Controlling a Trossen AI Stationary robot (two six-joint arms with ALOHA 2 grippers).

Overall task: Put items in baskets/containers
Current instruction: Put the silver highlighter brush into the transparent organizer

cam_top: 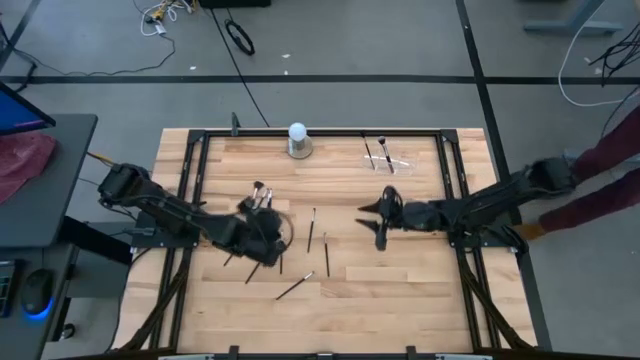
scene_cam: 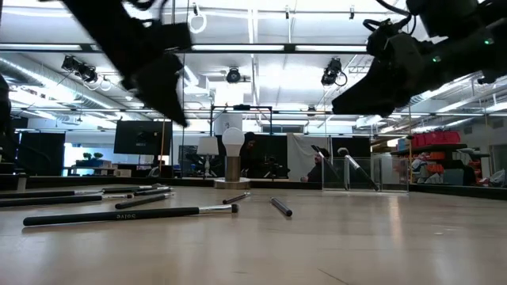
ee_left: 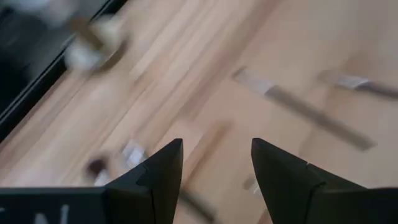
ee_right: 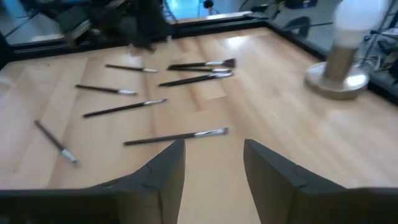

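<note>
2 brushes (cam_top: 380,154) already sit in the clear holder (cam_top: 400,160); the rest lie scattered on the desk (cam_top: 400,290), left of it. Our left end effector (cam_top: 268,240) hovers parted, empty, over that scatter, presumably picking. Right end effector (cam_top: 378,218), also parted and empty, waits below the holder.

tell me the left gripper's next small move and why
Probably lower the left gripper onto a brush and close. Its fingers are open and empty above loose brushes, and the holder has only two or so in it.
</note>
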